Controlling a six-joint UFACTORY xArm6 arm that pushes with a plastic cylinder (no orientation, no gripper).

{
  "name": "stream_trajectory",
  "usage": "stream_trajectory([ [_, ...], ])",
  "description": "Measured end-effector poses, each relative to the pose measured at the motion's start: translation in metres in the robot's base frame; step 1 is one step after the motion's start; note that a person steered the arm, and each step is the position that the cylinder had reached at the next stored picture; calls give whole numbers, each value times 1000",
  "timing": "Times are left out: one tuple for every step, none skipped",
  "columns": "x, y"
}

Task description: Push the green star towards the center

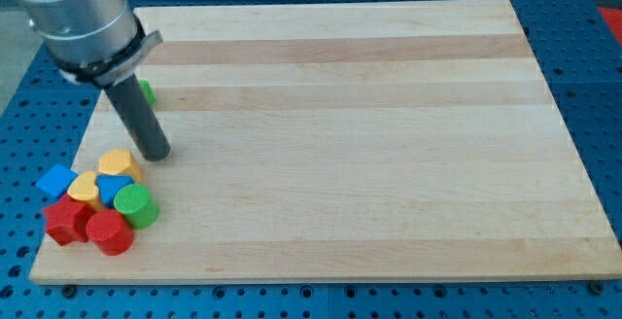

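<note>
A green block (147, 92), mostly hidden behind my rod, sits near the board's left edge in the upper left; its shape cannot be made out. My tip (155, 152) rests on the board just below and right of that green block, and just above a cluster of blocks at the lower left.
The cluster at the lower left holds a yellow block (120, 161), a second yellow block (85, 189), a blue cube (55, 180), a blue block (113, 185), a green cylinder (135, 205), a red cylinder (109, 232) and a red star-like block (65, 220). The wooden board (369, 144) lies on a blue perforated table.
</note>
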State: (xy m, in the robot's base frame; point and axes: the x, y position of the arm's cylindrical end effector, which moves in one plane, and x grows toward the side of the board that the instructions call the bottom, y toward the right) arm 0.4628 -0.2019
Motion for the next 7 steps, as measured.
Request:
stream_trajectory([
  [-48, 6],
  [-101, 10],
  [-139, -17],
  [-167, -89],
  [-167, -102],
  [-164, -103],
  [-136, -103],
])
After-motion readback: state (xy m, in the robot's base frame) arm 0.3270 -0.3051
